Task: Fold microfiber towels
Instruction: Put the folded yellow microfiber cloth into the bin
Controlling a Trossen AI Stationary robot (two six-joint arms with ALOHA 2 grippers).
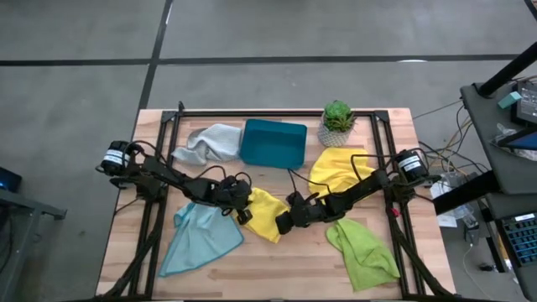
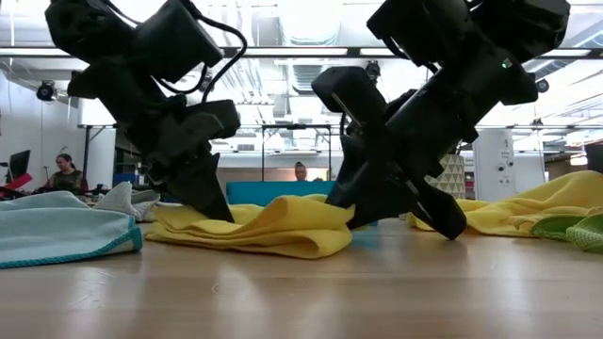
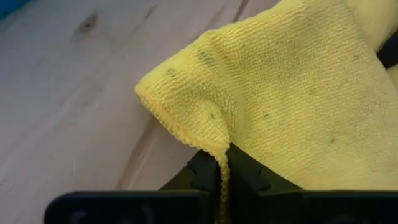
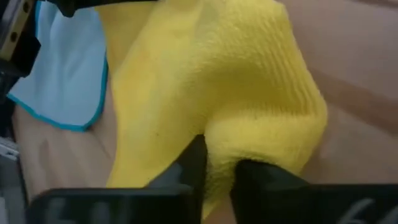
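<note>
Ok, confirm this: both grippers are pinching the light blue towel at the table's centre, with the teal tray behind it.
Not quite: the left gripper and right gripper pinch the yellow towel, as both wrist views show. The light blue towel lies untouched beside it. The teal tray is behind.

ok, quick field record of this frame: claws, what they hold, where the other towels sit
left claw: shut on the centre yellow towel, pinching its edge
right claw: shut on the same towel, opposite side
light blue towel: flat, front left
lime green towel: front right
second yellow towel: under the right arm, by the potted plant
grey towel: bunched left of the teal tray
fold: not yet made
</note>
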